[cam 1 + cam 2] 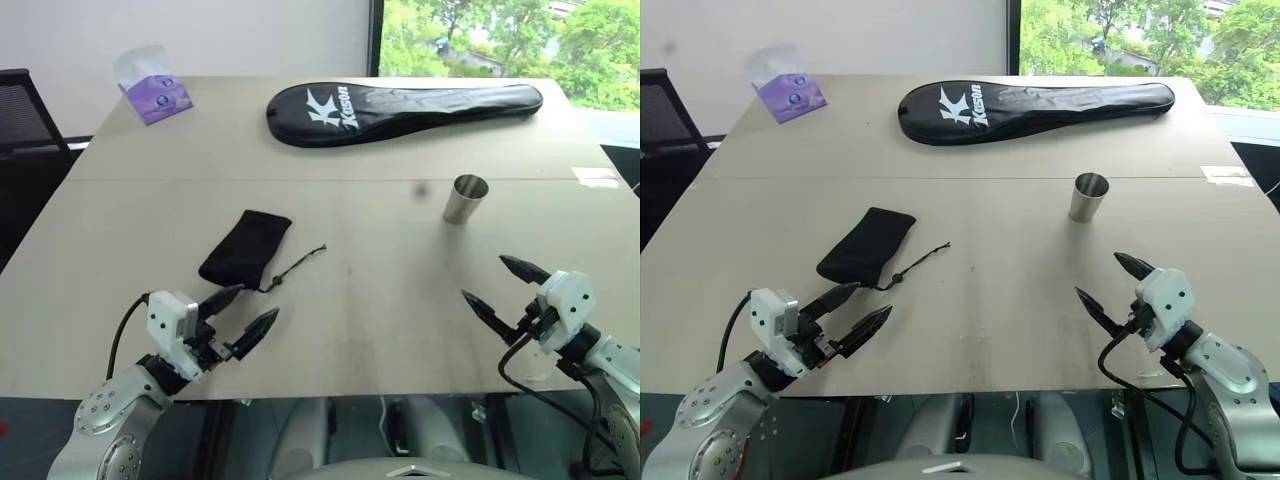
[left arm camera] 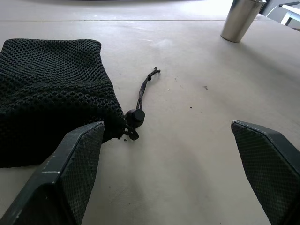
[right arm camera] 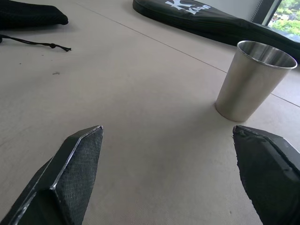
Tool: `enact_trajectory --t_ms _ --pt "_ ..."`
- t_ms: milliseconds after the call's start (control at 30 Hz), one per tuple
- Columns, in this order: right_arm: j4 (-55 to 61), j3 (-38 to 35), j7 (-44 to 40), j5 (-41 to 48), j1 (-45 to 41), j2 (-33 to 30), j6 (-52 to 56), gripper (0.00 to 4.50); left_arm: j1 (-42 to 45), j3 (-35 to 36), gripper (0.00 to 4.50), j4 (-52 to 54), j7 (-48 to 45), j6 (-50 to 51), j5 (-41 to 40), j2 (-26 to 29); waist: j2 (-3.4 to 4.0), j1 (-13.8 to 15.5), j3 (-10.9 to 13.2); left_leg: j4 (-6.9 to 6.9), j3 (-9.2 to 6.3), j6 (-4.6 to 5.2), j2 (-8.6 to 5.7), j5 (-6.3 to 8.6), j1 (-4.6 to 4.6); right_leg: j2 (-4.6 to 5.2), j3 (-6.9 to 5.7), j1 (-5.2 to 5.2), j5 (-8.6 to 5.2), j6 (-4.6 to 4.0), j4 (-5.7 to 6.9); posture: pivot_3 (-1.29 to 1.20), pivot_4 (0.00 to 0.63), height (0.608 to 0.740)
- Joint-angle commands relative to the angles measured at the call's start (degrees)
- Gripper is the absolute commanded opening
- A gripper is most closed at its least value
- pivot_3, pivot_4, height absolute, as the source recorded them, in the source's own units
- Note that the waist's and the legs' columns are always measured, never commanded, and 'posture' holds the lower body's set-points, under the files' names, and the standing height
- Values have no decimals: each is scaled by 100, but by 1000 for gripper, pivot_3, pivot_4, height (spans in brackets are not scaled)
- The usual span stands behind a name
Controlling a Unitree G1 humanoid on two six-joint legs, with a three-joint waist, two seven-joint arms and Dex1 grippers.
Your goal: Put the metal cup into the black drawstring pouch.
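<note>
Standing upright and empty on the table (image 1: 330, 330), the cup (image 1: 465, 199) is waiting well apart from the pouch (image 1: 245, 249), so none of the task is looking done yet. The pouch is lying flat, its cord (image 1: 300, 262) trailing toward the cup's side. The left gripper (image 1: 242, 318) is hovering just short of the pouch with fingers spread wide and holding nothing; the right gripper (image 1: 503, 284) is hovering near the cup, equally spread and empty. Picking up the cup, opening the pouch and dropping the cup in are all remaining. The pouch's mouth is looking cinched at the toggle (image 2: 135, 115), though how tightly is hard to make out. A racket cover (image 1: 400, 110) and tissue pack (image 1: 152, 88) are lying at the far side.
</note>
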State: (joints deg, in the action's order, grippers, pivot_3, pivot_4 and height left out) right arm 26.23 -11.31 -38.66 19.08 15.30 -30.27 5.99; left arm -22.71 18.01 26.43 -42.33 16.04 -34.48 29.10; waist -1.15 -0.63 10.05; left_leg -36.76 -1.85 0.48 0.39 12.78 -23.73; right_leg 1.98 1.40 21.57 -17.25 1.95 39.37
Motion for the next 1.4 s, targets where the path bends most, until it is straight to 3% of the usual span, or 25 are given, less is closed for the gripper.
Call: enact_trajectory --t_ms 33,200,400,667,833,1067,1300,1400 --pt "210 -74 -55 87 -71 -26 -161 4500 22 175 4483 354 108 95 -154 82 0 0 0 0 0 0 0 0 0 0 0 0 0 0 0 0 150 740" --pt "355 131 -289 292 -257 41 -357 4500 197 296 4483 654 409 272 -159 190 0 -1 0 -2 -1 0 0 0 1 0 0 -1 0 0 1 0 150 740" --pt "802 704 -640 571 -458 -43 -212 4500 619 487 4483 536 182 -552 568 562 -2 -4 -1 -4 -4 0 0 0 1 -4 -3 -2 1 0 5 0 150 740" --pt "983 1321 -1470 1047 -796 -398 -4 4500 108 744 4483 -260 -32 -2643 2306 857 -3 -3 -2 -3 1 1 0 0 2 -1 0 -1 0 -1 2 0 150 740" --pt "768 1367 -1588 985 -959 -403 -81 4500 385 642 4483 -692 790 -3481 4284 1228 -16 50 -9 -7 -8 1 0 0 0 0 -12 -6 0 -1 0 0 150 740" --pt "827 1358 -1516 889 -881 -378 -85 4500 658 324 4483 -1107 1787 -4379 6221 1674 -19 24 -9 -4 -5 2 -1 2 0 3 -12 -5 2 1 -1 0 150 740" --pt "854 1244 -1389 803 -828 -410 -87 4500 936 -39 4483 -1604 2362 -4621 6923 1950 -19 -9 -9 -4 -5 3 0 2 0 5 -13 -4 3 2 1 0 150 740" --pt "869 1213 -1308 703 -805 -426 -103 4500 1202 -349 4483 -1787 2308 -4580 6835 1964 -19 8 -9 -4 -6 2 0 2 0 7 -16 -3 3 2 5 0 150 740"
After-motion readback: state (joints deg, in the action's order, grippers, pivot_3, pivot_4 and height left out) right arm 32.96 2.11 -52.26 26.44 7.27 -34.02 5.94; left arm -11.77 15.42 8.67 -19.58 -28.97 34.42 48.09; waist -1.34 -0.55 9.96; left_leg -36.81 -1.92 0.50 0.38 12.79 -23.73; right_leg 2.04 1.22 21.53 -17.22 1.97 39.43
